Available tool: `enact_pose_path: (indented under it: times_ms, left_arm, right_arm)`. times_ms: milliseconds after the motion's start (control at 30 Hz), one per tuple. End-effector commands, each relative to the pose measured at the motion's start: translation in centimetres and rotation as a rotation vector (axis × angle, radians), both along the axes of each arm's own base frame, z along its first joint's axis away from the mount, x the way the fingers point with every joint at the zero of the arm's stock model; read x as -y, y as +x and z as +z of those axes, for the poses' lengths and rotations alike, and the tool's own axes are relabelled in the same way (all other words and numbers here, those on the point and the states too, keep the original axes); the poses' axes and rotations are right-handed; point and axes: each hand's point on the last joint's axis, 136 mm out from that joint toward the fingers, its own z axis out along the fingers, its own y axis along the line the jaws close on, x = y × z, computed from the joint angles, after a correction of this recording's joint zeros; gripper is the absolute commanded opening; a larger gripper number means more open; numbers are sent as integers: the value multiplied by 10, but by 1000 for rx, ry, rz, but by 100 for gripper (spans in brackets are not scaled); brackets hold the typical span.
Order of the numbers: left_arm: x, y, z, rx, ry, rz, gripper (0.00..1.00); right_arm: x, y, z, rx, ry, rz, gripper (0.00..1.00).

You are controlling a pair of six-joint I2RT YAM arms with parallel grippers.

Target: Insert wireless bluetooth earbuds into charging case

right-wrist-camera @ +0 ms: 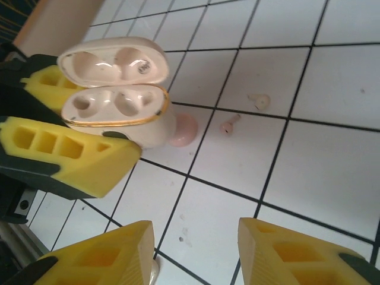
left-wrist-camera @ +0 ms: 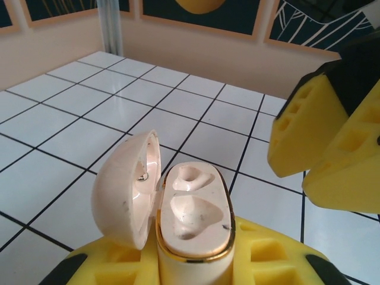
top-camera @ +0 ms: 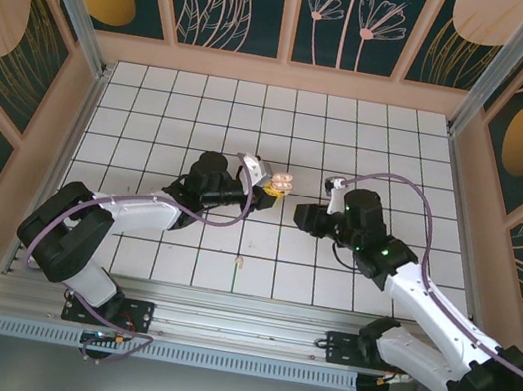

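Gripping the charging case [left-wrist-camera: 193,219] from both sides, the left tool [top-camera: 264,191] holds it above the desk [right-wrist-camera: 332,178], with the lid hinged open and both sockets empty. Facing it, the right tool [right-wrist-camera: 199,255] has its jaws apart with nothing between them. Ahead of that tool, just past the case, one pale-pink earbud [right-wrist-camera: 230,124] lies on the desk. A second small pale piece [right-wrist-camera: 259,101] sits just beside it.

Lower body of charging case [left-wrist-camera: 193,221] sunk between left fingers [left-wrist-camera: 273,261] and cut by bottom edge, right fingers [right-wrist-camera: 297,255] cropped below, earbud [right-wrist-camera: 230,124] and pale bit [right-wrist-camera: 259,101] beyond them too small to read, pink round shape [right-wrist-camera: 185,132] half hidden behind case
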Motion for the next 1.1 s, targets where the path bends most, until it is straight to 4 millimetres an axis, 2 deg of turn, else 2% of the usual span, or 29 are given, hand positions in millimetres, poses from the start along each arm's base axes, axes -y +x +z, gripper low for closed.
enact_pose_path:
  times_ms: [0, 100, 267, 467, 600, 800, 1067]
  left_arm:
    - [-2, 10, -2, -49, -27, 41, 22]
    - [-3, 17, -4, -108, -46, 41, 22]
    - [-5, 25, 6, -158, -93, 24, 21]
    - [-24, 32, 16, -161, -100, 78, 21]
    - [-40, 32, 17, -168, -93, 106, 21]
    - [-62, 33, 9, -222, -72, 160, 22]
    - [-99, 29, -23, -340, -20, 288, 21]
  right_arm:
    - [10, -4, 1, -89, -7, -84, 42]
    - [19, -7, 1, -124, 2, -147, 42]
    - [20, -13, 2, -166, 44, -174, 42]
    - [19, -11, 8, -198, 51, -206, 41]
    - [11, -10, 12, -215, 60, -196, 41]
    - [-10, -10, 10, -265, 42, -167, 41]
    - [-37, -21, -20, -428, -140, -134, 40]
